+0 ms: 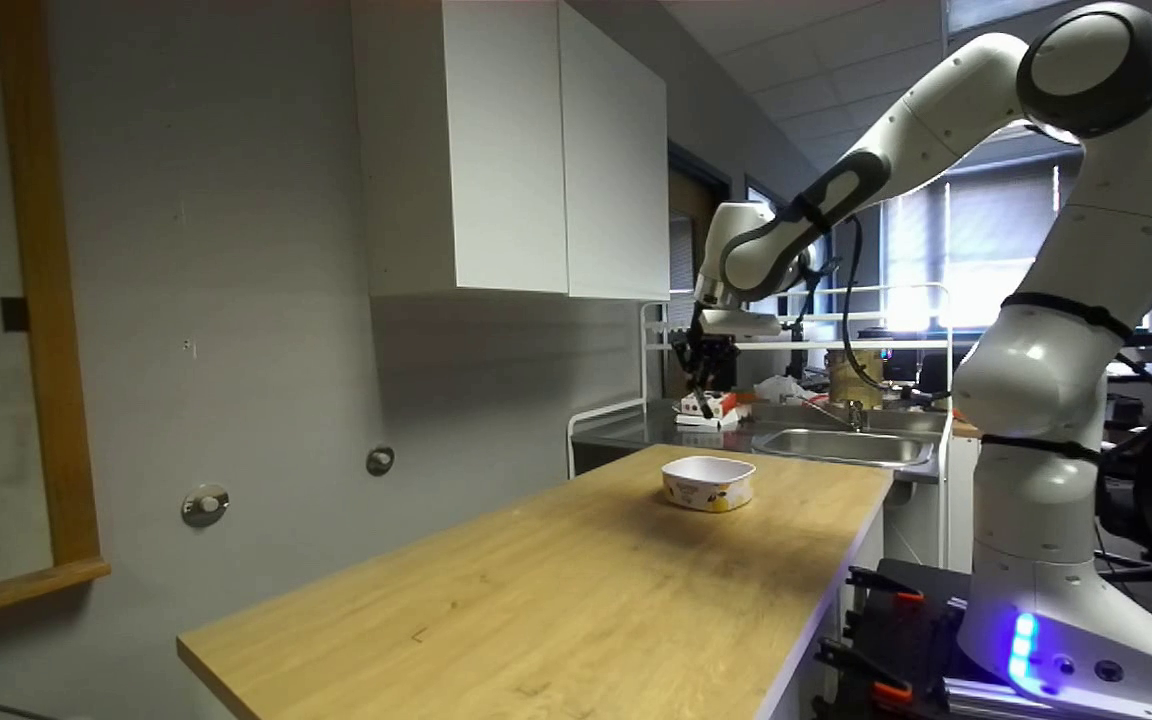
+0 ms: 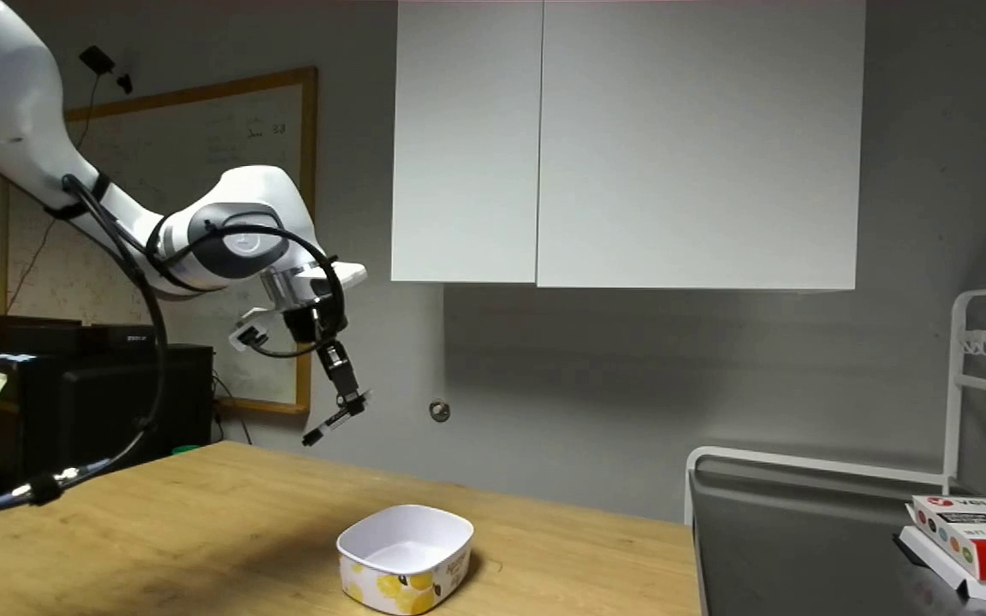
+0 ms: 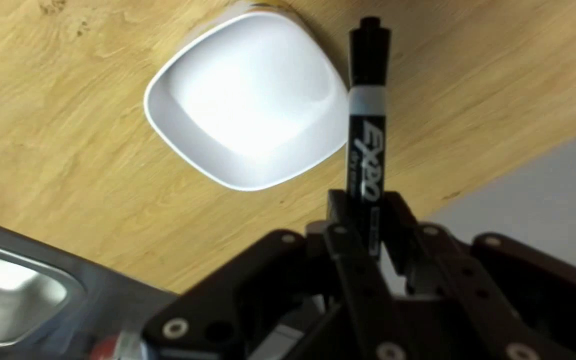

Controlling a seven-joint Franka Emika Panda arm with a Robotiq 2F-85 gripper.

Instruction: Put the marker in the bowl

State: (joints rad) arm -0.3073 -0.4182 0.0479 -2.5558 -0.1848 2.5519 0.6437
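Observation:
The marker (image 3: 367, 145) is black with a grey band and a white Expo label. My gripper (image 3: 366, 212) is shut on its lower part, and the capped end points away from the jaws. In an exterior view the marker (image 2: 332, 425) hangs tilted below the gripper (image 2: 353, 400), well above the table. The bowl is white inside, squarish with rounded corners, with a lemon pattern outside. It stands upright on the table in both exterior views (image 1: 708, 492) (image 2: 407, 589). In the wrist view the bowl (image 3: 263, 167) lies left of the marker, and nothing shows inside it.
The wooden table (image 1: 496, 590) runs along the wall under a white cabinet (image 2: 698, 145). A metal counter with a sink (image 1: 841, 447) adjoins its end. A red and white box (image 2: 985, 535) lies on that counter. A white rail frame (image 2: 818, 464) stands at the counter.

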